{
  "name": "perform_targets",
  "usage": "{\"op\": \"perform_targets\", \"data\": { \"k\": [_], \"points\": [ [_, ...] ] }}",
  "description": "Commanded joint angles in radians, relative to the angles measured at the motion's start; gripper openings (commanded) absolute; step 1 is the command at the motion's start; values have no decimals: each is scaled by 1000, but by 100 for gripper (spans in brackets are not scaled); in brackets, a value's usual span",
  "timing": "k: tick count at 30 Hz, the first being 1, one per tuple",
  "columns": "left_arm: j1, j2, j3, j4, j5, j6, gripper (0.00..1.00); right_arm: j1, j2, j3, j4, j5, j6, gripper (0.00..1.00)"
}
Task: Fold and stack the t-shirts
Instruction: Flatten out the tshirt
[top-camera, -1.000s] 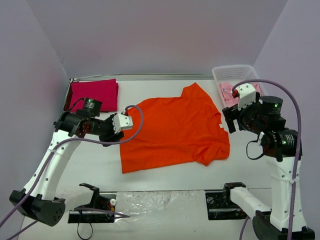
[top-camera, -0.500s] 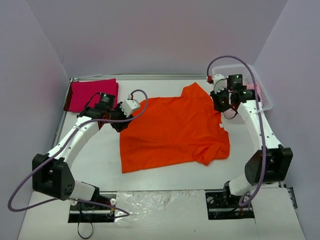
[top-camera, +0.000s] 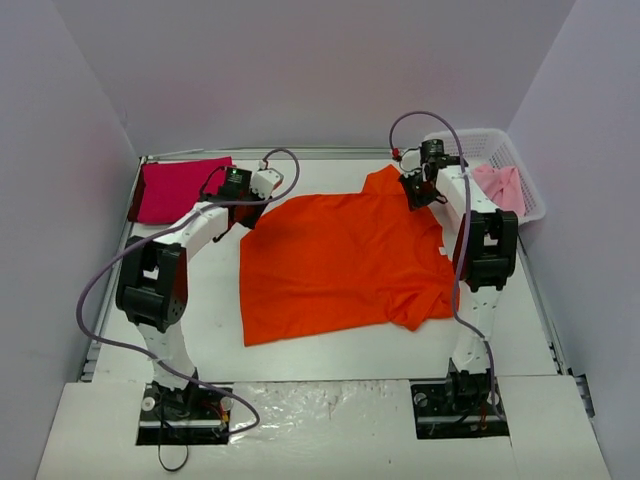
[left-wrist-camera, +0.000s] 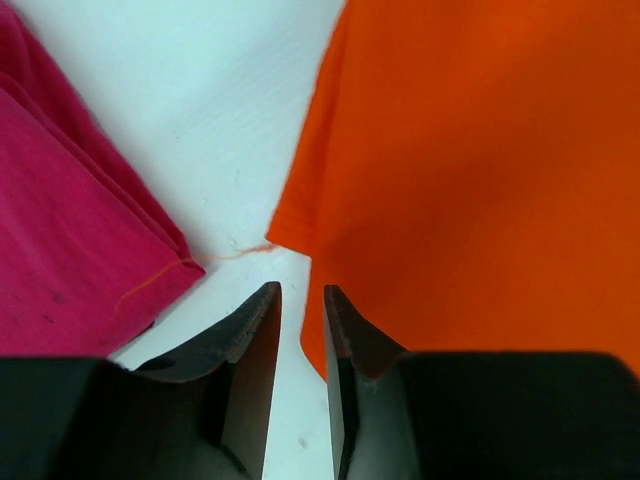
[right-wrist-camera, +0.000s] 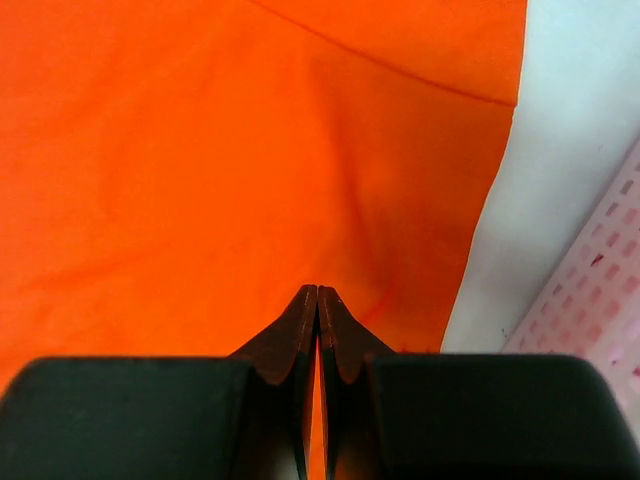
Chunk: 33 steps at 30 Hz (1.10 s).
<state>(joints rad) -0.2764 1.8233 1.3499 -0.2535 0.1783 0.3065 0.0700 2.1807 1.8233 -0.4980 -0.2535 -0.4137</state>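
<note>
Top external: orange t-shirt (top-camera: 340, 265) flat | left gripper (left-wrist-camera: 301, 290) ajar | right gripper (right-wrist-camera: 317, 290) clenched, perhaps pinching

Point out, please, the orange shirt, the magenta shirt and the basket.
orange shirt (top-camera: 345, 265), top view, middle of body.
magenta shirt (top-camera: 178, 190), top view, middle of fold.
basket (top-camera: 478, 140), top view, far wall.

White lattice basket (top-camera: 482, 146) (openwork plastic sides) at far right corner of white table (top-camera: 330, 355); plain lilac-grey walls (top-camera: 300, 70) enclose table.
</note>
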Motion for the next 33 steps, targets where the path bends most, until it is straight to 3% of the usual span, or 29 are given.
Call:
{"op": "perform_targets", "data": {
  "k": [1,11,16,21,33],
  "points": [
    [16,39,74,89,-118,-81,21,17,31,88,-16,33,16,0],
    [28,214,203,31,-125,-115,18,30,99,130,-14,45,10,0],
    [32,211,187,23,-100,-124,15,30,123,123,-13,53,6,0],
    [39,170,175,5,-82,-124,2,30,139,117,-10,57,6,0],
    [40,212,189,-61,20,-98,2,25,151,100,-7,72,-5,0]
  ]
}}
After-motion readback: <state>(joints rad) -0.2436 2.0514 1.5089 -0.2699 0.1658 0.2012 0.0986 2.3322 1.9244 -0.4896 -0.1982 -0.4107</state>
